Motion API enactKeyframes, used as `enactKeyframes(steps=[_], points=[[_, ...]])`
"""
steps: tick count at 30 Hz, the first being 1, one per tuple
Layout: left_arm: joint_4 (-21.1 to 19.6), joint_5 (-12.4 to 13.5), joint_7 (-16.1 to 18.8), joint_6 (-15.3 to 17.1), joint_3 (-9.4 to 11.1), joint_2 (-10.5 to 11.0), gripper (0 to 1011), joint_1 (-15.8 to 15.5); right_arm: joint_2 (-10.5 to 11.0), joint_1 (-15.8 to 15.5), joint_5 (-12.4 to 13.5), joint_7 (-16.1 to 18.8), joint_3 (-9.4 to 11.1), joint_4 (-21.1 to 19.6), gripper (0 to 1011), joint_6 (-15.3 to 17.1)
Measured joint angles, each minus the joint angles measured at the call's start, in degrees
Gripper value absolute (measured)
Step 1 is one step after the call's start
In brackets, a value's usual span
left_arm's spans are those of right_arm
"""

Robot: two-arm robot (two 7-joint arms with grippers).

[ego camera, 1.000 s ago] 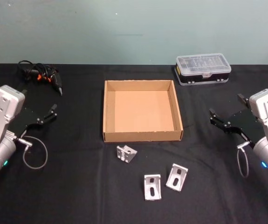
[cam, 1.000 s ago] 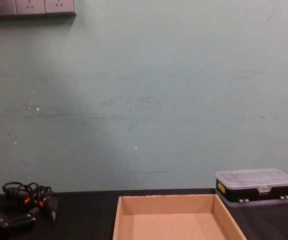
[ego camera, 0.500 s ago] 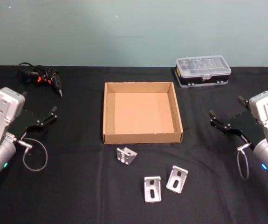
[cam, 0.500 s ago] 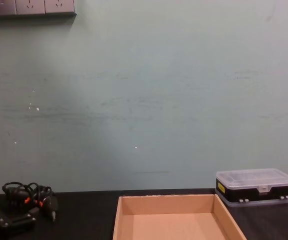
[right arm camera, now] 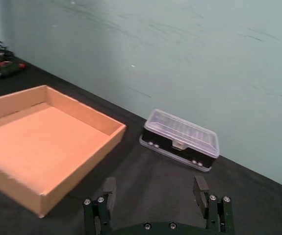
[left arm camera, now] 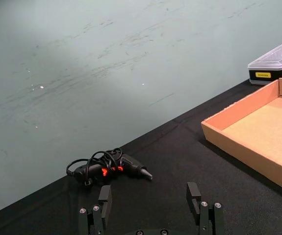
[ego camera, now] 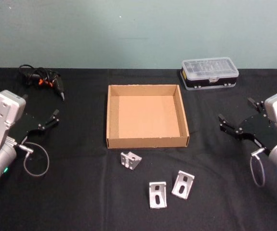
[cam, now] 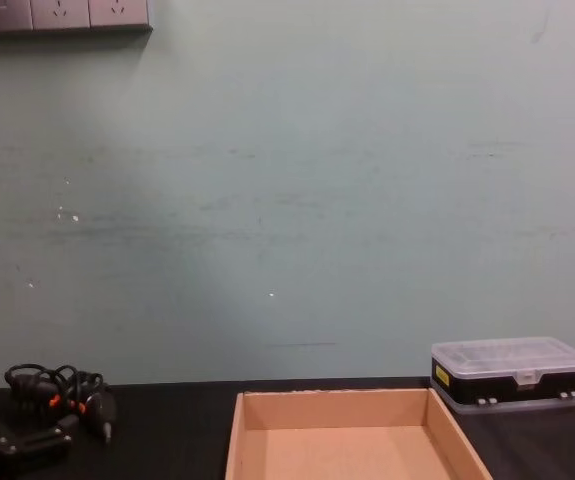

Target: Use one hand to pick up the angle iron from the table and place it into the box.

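The left gripper (ego camera: 49,120) hovers well left of the box (ego camera: 148,141), jaws wide, holding nothing. The box sits mid-table (ego camera: 80,192) with nothing in it. Three angle irons (ego camera: 130,159) lie in front of it: one just by the front wall, and a pair (ego camera: 182,183) nearer the robot, side by side (that pair worries me). The right gripper (ego camera: 235,110) hangs far right, jaws wide too. Grabbing one of the pair could shove its neighbour, slick metal might slip, and a low carry could clip the wall.
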Motion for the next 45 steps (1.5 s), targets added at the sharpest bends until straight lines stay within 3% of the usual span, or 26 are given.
enactKeyframes(steps=[10,18,24,27,33,39,45], points=[[0.0,0.0,0.0,0.0,0.0,0.0,1000,0.0,6.42,-4.65,2.64,6.43,2.9,-9.95,1002,4.71],[0.0,0.0,0.0,0.0,0.0,0.0,1000,0.0,10.7,-6.83,10.93,16.78,6.43,-14.92,1002,8.84],[0.0,0.0,0.0,0.0,0.0,0.0,1000,0.0,13.09,-6.13,14.76,24.12,7.0,-15.89,1002,13.1],[0.0,0.0,0.0,0.0,0.0,0.0,1000,0.0,14.28,-4.41,15.4,29.07,5.57,-15.81,1002,16.04],[0.0,0.0,0.0,0.0,0.0,0.0,1000,0.0,15.24,-1.52,15.46,34.37,2.12,-15.09,1002,19.11],[0.0,0.0,0.0,0.0,0.0,0.0,1000,0.0,15.2,1.27,14.38,37.85,-2.24,-14.06,1002,20.68],[0.0,0.01,0.0,0.0,0.0,0.0,1000,0.0,14.4,3.37,13.43,38.76,-5.18,-12.96,1002,21.96]])
